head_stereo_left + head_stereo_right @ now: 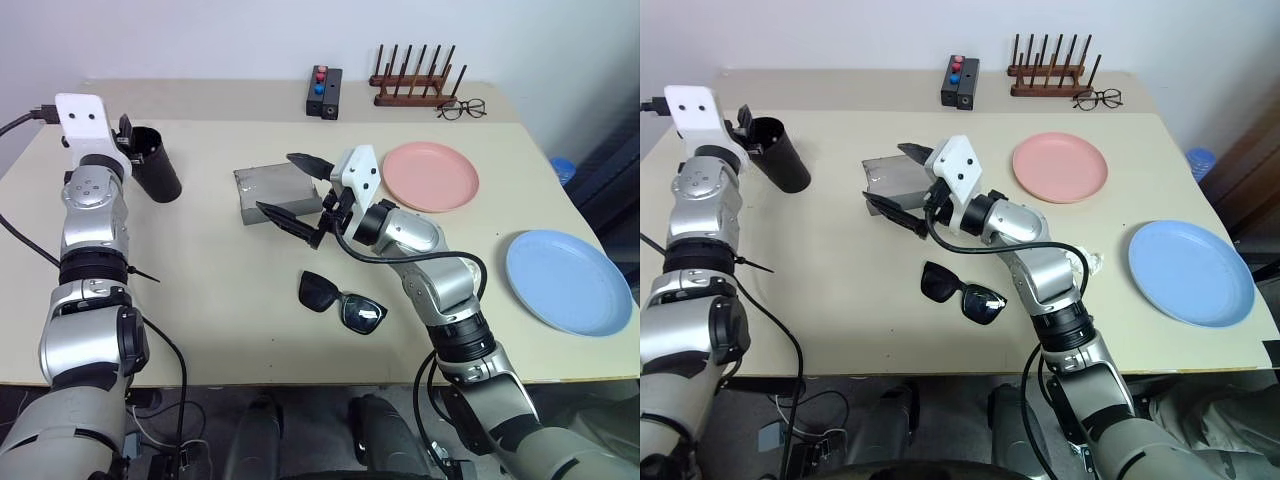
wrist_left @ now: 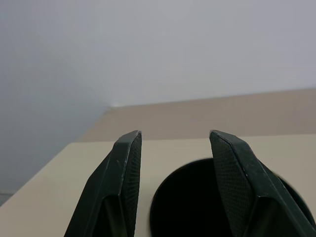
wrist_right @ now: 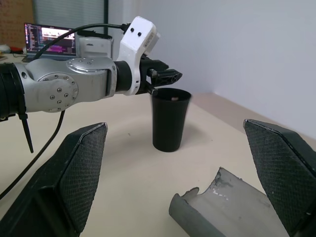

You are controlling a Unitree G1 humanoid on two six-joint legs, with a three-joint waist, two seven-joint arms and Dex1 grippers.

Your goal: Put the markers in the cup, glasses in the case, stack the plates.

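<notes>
Left eye view, upper left: we see the tall, matte black tapered cup (image 1: 157, 163) under our left gripper (image 1: 128, 140), fingers parted, empty; right gripper (image 1: 297, 195) spread wide.

Upright black cup (image 1: 158, 165), sunglasses (image 1: 342, 302) folded

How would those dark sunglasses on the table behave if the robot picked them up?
The sunglasses look plastic-framed, so they are probably light. They lie folded, and the hinged arms may open or swing in a grip. The glossy lenses look slippery and easy to scratch, so a hold on the frame seems safer.
</notes>
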